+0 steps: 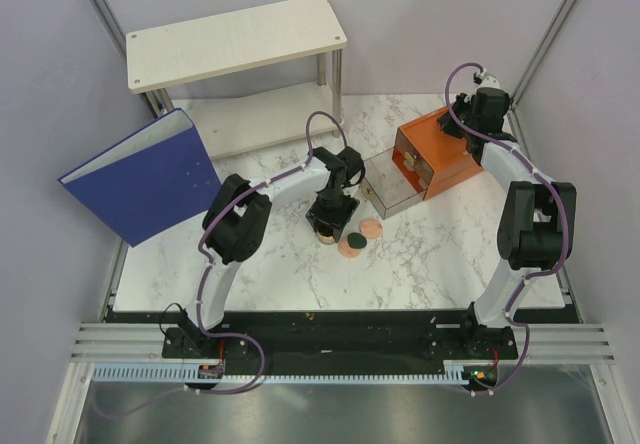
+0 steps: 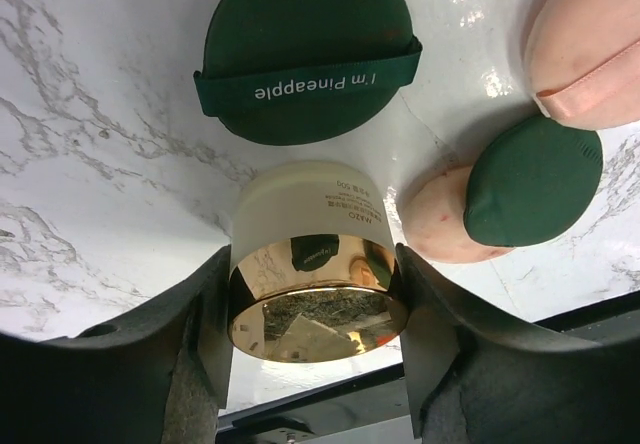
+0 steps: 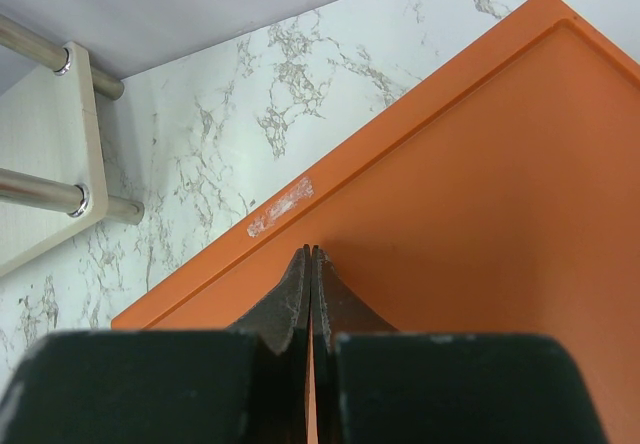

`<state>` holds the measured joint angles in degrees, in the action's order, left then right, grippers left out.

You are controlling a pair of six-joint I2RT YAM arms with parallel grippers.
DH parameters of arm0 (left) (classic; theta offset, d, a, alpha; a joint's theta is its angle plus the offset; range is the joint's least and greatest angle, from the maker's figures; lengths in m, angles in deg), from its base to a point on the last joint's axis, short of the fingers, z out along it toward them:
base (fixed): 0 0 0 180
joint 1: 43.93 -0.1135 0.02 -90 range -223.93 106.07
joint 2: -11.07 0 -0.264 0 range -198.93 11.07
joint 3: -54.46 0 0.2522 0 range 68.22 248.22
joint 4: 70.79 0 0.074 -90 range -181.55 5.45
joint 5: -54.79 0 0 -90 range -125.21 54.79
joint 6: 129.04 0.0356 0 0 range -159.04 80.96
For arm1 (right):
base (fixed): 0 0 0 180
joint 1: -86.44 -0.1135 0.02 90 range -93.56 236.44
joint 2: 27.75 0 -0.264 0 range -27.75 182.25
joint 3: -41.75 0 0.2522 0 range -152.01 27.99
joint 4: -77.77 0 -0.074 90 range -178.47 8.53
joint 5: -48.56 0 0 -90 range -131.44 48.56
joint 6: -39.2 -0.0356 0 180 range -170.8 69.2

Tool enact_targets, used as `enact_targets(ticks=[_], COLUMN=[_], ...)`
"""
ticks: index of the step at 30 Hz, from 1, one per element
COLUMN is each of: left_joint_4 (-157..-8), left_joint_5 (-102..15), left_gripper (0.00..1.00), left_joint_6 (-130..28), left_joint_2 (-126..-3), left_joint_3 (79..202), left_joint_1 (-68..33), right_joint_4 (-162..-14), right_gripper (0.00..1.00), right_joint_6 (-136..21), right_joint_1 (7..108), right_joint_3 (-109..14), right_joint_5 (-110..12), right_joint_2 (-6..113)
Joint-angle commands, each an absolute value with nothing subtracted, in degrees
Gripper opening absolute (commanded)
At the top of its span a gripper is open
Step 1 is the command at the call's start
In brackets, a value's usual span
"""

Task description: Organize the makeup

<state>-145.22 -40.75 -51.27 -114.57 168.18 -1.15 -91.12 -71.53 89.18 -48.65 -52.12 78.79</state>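
My left gripper (image 2: 312,276) is shut on the round gold jar (image 2: 305,209), one finger on each side of its gold lid; the jar seems to stand on the marble. Just beyond it lie a large dark green disc (image 2: 305,54), a smaller dark green disc (image 2: 530,179) resting on a peach-pink disc (image 2: 435,226), and another peach-pink disc (image 2: 590,54). In the top view the left gripper (image 1: 329,219) is at mid table, with the discs (image 1: 357,239) to its right. My right gripper (image 3: 311,252) is shut and empty over the orange box. The beige and clear bottles are out of view.
The orange box (image 1: 440,149) stands at the back right with a clear drawer (image 1: 390,192) pulled out toward the centre. A big blue binder (image 1: 145,174) lies at the left. A white two-level shelf (image 1: 235,39) stands at the back.
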Motion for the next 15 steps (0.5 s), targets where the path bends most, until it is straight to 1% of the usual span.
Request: enact_targets(ticks=[1,6,11,15], left_joint_4=[-143.53,-143.35,-143.26,-141.69], left_joint_5=[-39.26,-38.99,-40.75,-44.77], left_gripper=[0.02,0.02,0.02,0.02], left_joint_6=[-50.02,-50.72,-51.25,-51.43], left_joint_2=[-112.95,-109.43,-109.34,-111.53], left_joint_3=[167.62,170.25,180.7,189.14], left_joint_1=[-0.95,-1.04,-0.95,-0.95], right_joint_4=[-67.11,-67.2,-67.2,-67.2], right_gripper=[0.0,0.0,0.0,0.0], right_joint_6=[-68.99,-68.99,-69.08,-69.08], right_joint_1=[88.46,88.55,88.46,88.55], right_joint_3=[-42.32,-42.41,-42.41,-42.15], right_joint_5=[-51.55,-51.81,-52.07,-52.07], right_joint_2=[86.77,87.03,87.21,87.21])
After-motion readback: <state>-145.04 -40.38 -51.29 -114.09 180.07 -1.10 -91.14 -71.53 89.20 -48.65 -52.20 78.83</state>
